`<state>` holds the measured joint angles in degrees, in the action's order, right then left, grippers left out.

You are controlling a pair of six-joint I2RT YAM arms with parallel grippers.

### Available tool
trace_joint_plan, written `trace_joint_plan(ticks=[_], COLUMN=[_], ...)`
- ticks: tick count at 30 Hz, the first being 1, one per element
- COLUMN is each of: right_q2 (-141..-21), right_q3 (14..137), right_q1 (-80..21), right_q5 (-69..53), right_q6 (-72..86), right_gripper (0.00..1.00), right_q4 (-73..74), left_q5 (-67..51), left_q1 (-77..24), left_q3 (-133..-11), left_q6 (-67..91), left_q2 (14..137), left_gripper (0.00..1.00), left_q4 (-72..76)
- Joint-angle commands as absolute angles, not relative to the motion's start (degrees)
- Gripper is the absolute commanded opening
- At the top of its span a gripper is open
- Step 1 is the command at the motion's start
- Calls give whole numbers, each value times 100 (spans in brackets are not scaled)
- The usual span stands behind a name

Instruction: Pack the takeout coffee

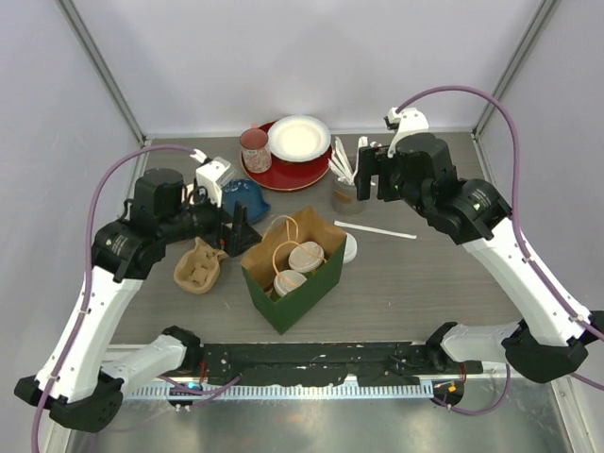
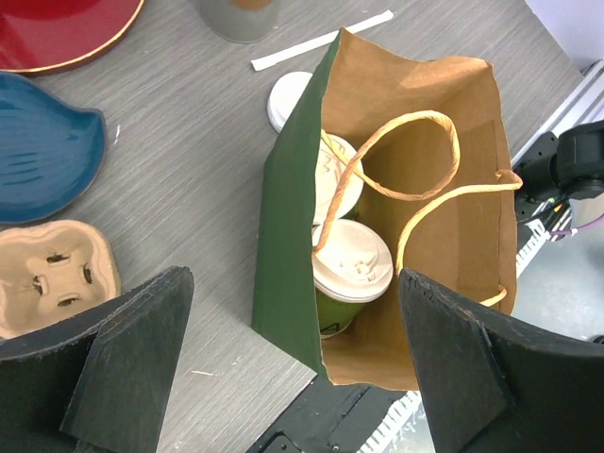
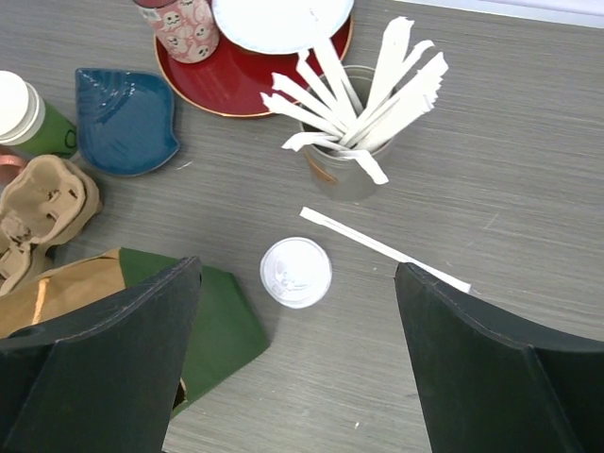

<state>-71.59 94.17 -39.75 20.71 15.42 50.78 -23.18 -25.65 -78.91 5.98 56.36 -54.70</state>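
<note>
A green paper cup [image 2: 351,269] with a white sip lid stands upright inside an open green paper bag [image 2: 283,236]. A second cup [image 2: 342,179], also lidded, touches it, partly under the bag's twine handles. A third cup [image 3: 24,113], lidded, stands just beside a blue dish [image 3: 123,123]. A separate white lid [image 3: 295,272] lies just beside the bag.

We bend our left arm [image 1: 90,293] at the elbow and reach inward, the left gripper [image 1: 242,226] spread wide and empty. Our right arm [image 1: 524,269] stretches farther out, the right gripper [image 1: 364,177] pointing inward, its fingers [image 3: 104,359] likewise parted, gripping nothing.
</note>
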Motion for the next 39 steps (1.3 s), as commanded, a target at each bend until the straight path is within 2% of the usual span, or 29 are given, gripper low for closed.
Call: trace_joint_plan(ticks=[1, 6, 10, 12, 15, 16, 18, 19, 20, 21, 26, 34, 39], right_q2=[-6917, -7031, -7093, -7119, -7145, -7206, -7391, -7513, -7854, -8023, -8998, -9597, -9957], right_q3=[9378, 9115, 8737, 8430, 7850, 7727, 7568, 7567, 7585, 7594, 7305, 6566, 6600], right_q1=[-3745, -3087, -2770, -2690, -2436, -2287, -1506, -1216, -630, -450, -264, -325, -518], right_q5=[2223, 2076, 1522, 1162, 179, -590, -1429, -2111, -2327, -2425, -2602, -1486, -1100], right_q6=[1301, 1020, 608, 22, -858, -1409, -1940, -2256, -2372, -2451, -3005, -3208, -3383], right_gripper=[89, 89, 81, 81, 82, 84, 84, 82, 80, 79, 75, 74, 74], right_q4=[5194, 5580, 5581, 5572, 5432, 5423, 5344, 5318, 5300, 5282, 4976, 3833, 3569], left_q5=[-2461, -2400, -2075, -2022, -1882, -1855, -1820, -1819, -1811, -1767, -1679, -1521, -1503], left_q1=[-2374, -2066, -1688, -1469, -1214, -1169, -1108, -1081, -1072, -1072, -1002, -862, -844], left_q3=[-8095, -8025, -8007, -7937, -7647, -7499, -7401, -7357, -7330, -7321, -7233, -7189, -7172], left_q6=[563, 632, 843, 870, 1037, 1063, 1090, 1081, 1064, 1020, 923, 774, 730], left_q2=[5432, 5247, 5019, 4896, 4711, 4685, 4597, 4579, 4553, 4527, 4465, 4421, 4473], left_gripper=[95, 95, 95, 95, 95, 95, 95, 95, 95, 95, 95, 95, 95], left_q4=[-5317, -5265, -5186, -5124, -5054, -5045, -5027, -5019, -5019, -5027, -5028, -5080, -5063])
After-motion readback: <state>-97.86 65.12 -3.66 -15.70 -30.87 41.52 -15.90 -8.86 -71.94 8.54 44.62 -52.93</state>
